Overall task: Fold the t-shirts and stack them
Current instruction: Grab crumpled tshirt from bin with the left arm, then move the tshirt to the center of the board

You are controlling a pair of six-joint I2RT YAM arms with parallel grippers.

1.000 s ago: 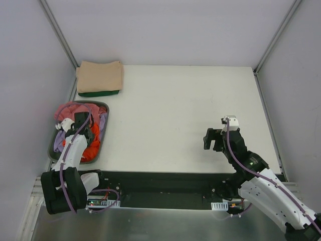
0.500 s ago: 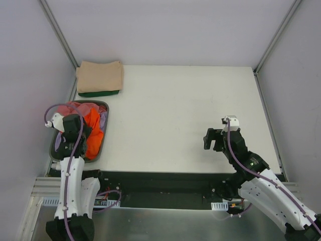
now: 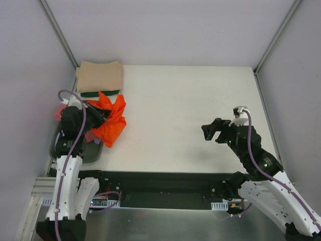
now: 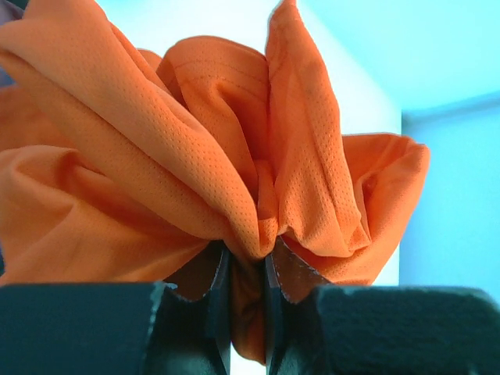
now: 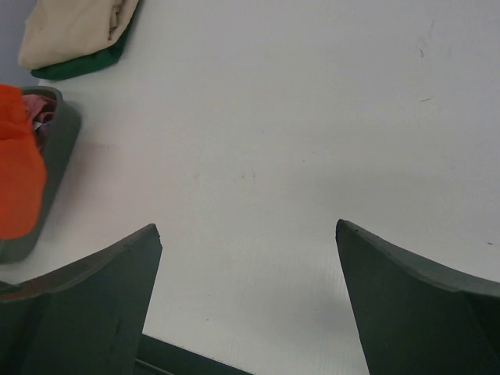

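My left gripper (image 3: 96,118) is shut on the bright orange t-shirt (image 3: 111,122) and holds it bunched in the air beside the basket; the cloth fills the left wrist view (image 4: 195,156), pinched between the fingers. A folded tan t-shirt (image 3: 100,76) lies on a folded dark green one (image 3: 99,93) at the table's far left corner; both show in the right wrist view (image 5: 74,31). Pink and lilac cloth (image 3: 60,113) stays in the basket. My right gripper (image 3: 210,131) is open and empty above the table's right half.
The dark grey basket (image 3: 75,153) stands at the table's left edge, near the front; it also shows in the right wrist view (image 5: 55,148). The black front rail (image 3: 160,183) runs along the near edge. Grey walls stand on three sides.
My left gripper has lifted the orange t-shirt out of the basket and carried it right, over the table's edge. My right gripper has turned and risen slightly.
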